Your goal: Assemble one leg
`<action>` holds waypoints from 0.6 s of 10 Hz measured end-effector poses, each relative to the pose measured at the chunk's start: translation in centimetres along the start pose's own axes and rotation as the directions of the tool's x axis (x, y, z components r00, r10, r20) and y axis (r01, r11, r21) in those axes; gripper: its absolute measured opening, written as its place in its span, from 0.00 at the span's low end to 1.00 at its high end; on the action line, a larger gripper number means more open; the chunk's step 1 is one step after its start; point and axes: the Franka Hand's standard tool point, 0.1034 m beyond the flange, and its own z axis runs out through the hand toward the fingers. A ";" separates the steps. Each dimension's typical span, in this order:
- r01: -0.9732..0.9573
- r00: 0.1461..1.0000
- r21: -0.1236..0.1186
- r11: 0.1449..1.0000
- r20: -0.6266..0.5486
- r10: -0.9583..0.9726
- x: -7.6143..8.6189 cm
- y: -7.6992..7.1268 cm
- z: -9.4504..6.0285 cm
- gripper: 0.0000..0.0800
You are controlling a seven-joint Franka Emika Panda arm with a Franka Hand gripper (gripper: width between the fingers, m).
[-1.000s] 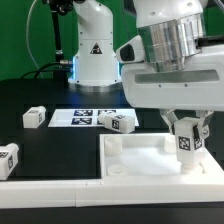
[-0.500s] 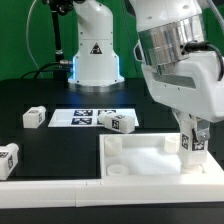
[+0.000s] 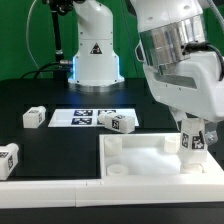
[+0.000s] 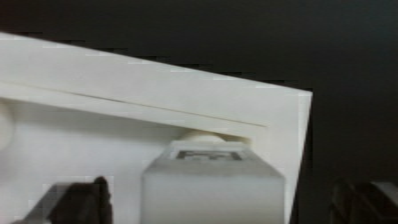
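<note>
My gripper [image 3: 193, 127] is open around the leg [image 3: 193, 141], a short white post with a black-and-white tag. It stands upright over the corner socket of the white tabletop [image 3: 148, 162] at the near corner on the exterior view's right. The leg's lower end touches or sits in that socket. In the wrist view the leg [image 4: 210, 182] stands between my two dark fingers [image 4: 82, 203], with the tabletop's corner [image 4: 160, 95] and a round socket rim [image 4: 210, 137] behind it.
Three more tagged legs lie on the black table: one [image 3: 35, 117] and another [image 3: 121, 122] by the marker board [image 3: 84, 117], and one [image 3: 8, 159] at the exterior view's left edge. The arm's base [image 3: 95, 55] stands behind. Empty sockets [image 3: 113, 147] show on the tabletop's left side.
The arm turned the gripper in place and opened it wider around the leg, at the tabletop's near right corner socket. Over the last half second it has hardly moved.
</note>
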 end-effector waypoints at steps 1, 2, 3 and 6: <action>0.081 0.997 -0.008 0.997 0.002 -0.081 0.0 0.2 0.1 0.78; 0.230 0.973 -0.008 0.973 0.001 -0.230 0.0 0.0 0.0 0.81; 0.393 0.920 -0.004 0.920 -0.002 -0.393 0.1 -0.1 -0.1 0.81; 0.622 0.783 -0.022 0.782 0.008 -0.622 -0.3 -0.2 -0.2 0.81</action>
